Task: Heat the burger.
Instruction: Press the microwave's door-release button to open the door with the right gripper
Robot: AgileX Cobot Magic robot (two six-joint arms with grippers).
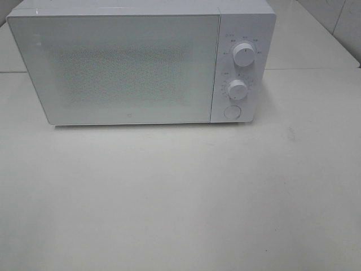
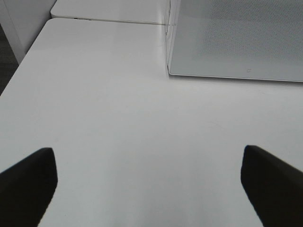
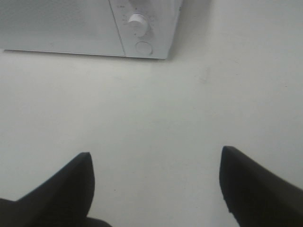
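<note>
White matte table (image 1: pixel 180 197), soft even light, faint sheen. Second white table (image 1: pixel 307 42) butted behind it, seam between. White microwave (image 1: pixel 124 68) at rear of table, door closed. Pale wall (image 1: pixel 345 22) at far corner, possibly tiled. Dark floor (image 2: pixel 5 61) past table edge.

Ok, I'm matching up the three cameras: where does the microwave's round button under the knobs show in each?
Exterior high: the round button at the foot of the control panel, right of the door.
Left wrist: not in view; only part of the door shows.
Right wrist: the round button just under the lower knob, beside the door.
Shared landmark: the door's bottom edge.
</note>
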